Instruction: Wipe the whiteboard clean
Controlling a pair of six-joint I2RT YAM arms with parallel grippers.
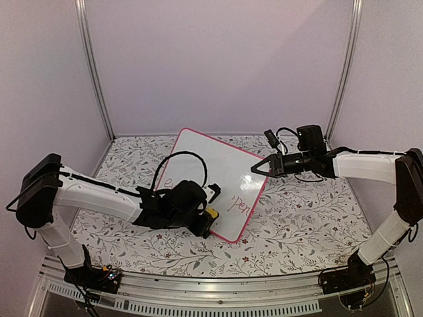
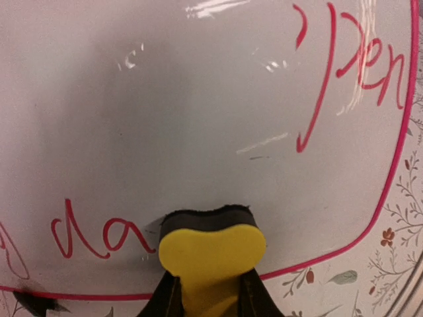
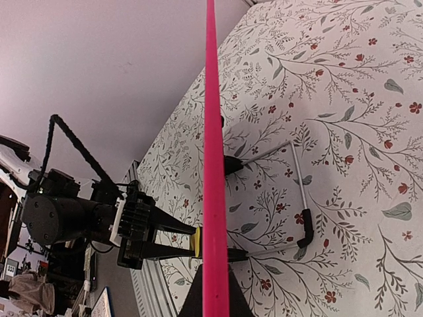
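Left arm stretched low across floral-patterned table (image 1: 304, 224). Left gripper (image 1: 205, 224) clamped on yellow eraser with black felt pad (image 2: 211, 249), pad against board near bottom frame. Right gripper (image 1: 260, 169) pinches right edge of glossy white pink-framed whiteboard (image 1: 211, 162) at mid-table. Red handwriting (image 2: 360, 66) on board.

I have the whiteboard (image 1: 225, 155) mid-frame in the top view: a glossy white rectangle turned diagonally, one corner toward the back, with a thin pink-red frame (image 3: 213, 165) and rounded corners. Red handwriting (image 2: 360, 69) runs across its lower right part and along the near edge; the middle is blank. From the right wrist I see it edge-on, one pink line running top to bottom.
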